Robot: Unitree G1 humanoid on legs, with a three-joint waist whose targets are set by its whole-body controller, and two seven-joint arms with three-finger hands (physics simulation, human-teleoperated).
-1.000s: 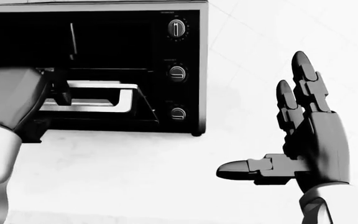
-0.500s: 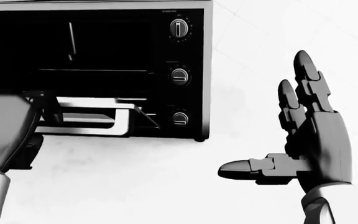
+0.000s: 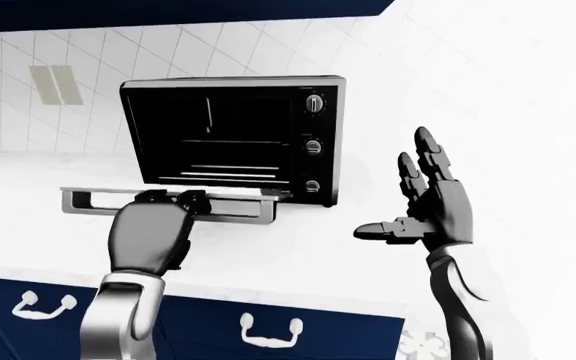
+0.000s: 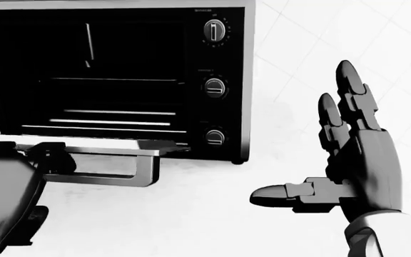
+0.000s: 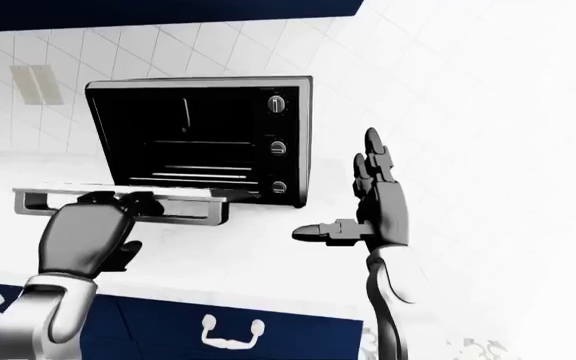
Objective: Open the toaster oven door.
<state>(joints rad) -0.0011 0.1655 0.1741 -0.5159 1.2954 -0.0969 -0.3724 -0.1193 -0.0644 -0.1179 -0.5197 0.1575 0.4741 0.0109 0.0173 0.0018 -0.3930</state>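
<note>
1. Left hand [image 3: 149, 238] grips the door handle [image 3: 173, 202], fingers curled over the bar from the near side, knuckles toward the camera; it holds the handle about at the middle of the bar's length

2. Toaster oven [image 3: 236, 139] sits on the white counter [image 3: 298, 255] against the tiled wall, left of centre in the left-eye view; its door [image 4: 84, 143] is swung only partly down, still tilted up above level, jutting toward the robot, and the dark cavity with its wire racks stands exposed

3. Right hand [image 3: 426, 210] is raised to the right of the oven, well apart from it, fingers pointing straight up and thumb out, holding nothing

4. Handle bar runs left to right across the view, lying just beyond the left hand's palm; the left hand is the nearer one by far, so any further pull would go down and toward the robot along the door's swing

5. Three control knobs [image 4: 215, 85] line the oven's right panel, untouched

6. Judging by the tilted door, the task is not yet done
</note>
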